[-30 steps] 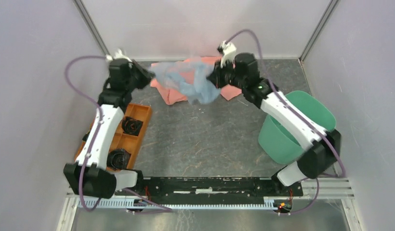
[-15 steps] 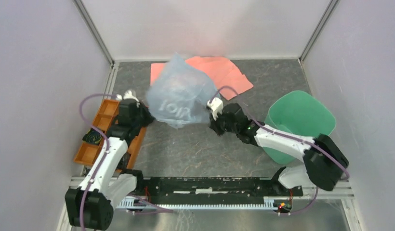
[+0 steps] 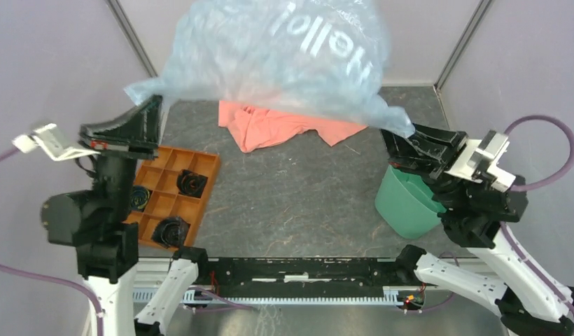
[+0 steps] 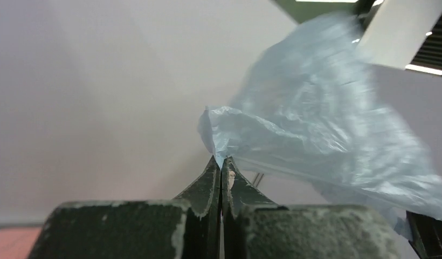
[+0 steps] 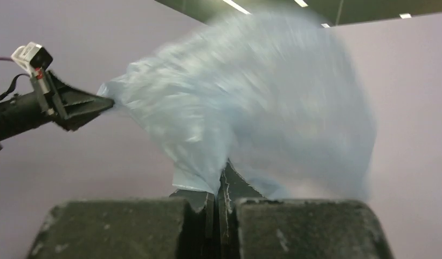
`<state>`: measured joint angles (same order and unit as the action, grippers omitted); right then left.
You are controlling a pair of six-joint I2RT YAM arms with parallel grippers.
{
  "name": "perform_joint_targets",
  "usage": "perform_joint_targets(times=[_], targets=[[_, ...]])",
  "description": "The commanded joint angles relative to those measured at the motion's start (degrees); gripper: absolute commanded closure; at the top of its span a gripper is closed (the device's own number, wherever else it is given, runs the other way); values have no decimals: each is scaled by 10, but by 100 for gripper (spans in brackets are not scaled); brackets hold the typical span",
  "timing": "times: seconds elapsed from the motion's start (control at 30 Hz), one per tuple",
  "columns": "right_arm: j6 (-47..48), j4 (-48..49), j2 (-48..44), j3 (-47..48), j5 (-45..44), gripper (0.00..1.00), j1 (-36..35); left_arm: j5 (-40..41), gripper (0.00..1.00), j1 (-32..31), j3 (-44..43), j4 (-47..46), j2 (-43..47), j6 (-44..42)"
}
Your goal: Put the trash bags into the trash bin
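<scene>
The pale blue-grey trash bag [image 3: 277, 56] with white lettering is spread wide and billowing high above the table, close to the top camera. My left gripper [image 3: 157, 103] is shut on its left edge; in the left wrist view the film [image 4: 316, 129] rises from my closed fingertips [image 4: 221, 159]. My right gripper [image 3: 388, 137] is shut on its right edge; in the right wrist view the bag [image 5: 251, 108] is blurred above the closed jaws [image 5: 219, 175]. The green trash bin [image 3: 404, 203] stands at the right, partly hidden under my right arm.
A salmon-pink cloth [image 3: 277, 126] lies at the back of the table under the bag. An orange compartmented tray [image 3: 176, 192] with black round parts sits at the left. Grey walls enclose the back and both sides.
Both arms have risen sharply toward the camera and moved apart, lifting the bag off the cloth and stretching it open. The bag has ballooned upward.
</scene>
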<state>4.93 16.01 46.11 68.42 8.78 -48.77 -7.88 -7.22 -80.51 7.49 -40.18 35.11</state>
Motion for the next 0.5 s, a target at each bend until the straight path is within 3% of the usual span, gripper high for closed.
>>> perform_joint_targets(times=[0.0,0.1,0.2,0.27,0.4,0.47], targets=[[-4,-39,116,-176,-117,100,7,55,98,0,212,154,-53,47],[-86,-89,228,-261,-57,100,32,-10,98,1,318,246,-147,33],[-103,-76,231,-262,-16,100,32,-29,98,1,309,197,-109,31],[-81,-106,208,-183,-37,100,32,-36,98,1,234,144,-83,25],[-11,-180,186,54,-27,100,29,-208,98,0,-9,71,-141,42],[11,-166,154,98,-8,99,19,-239,98,0,-39,5,-124,54]])
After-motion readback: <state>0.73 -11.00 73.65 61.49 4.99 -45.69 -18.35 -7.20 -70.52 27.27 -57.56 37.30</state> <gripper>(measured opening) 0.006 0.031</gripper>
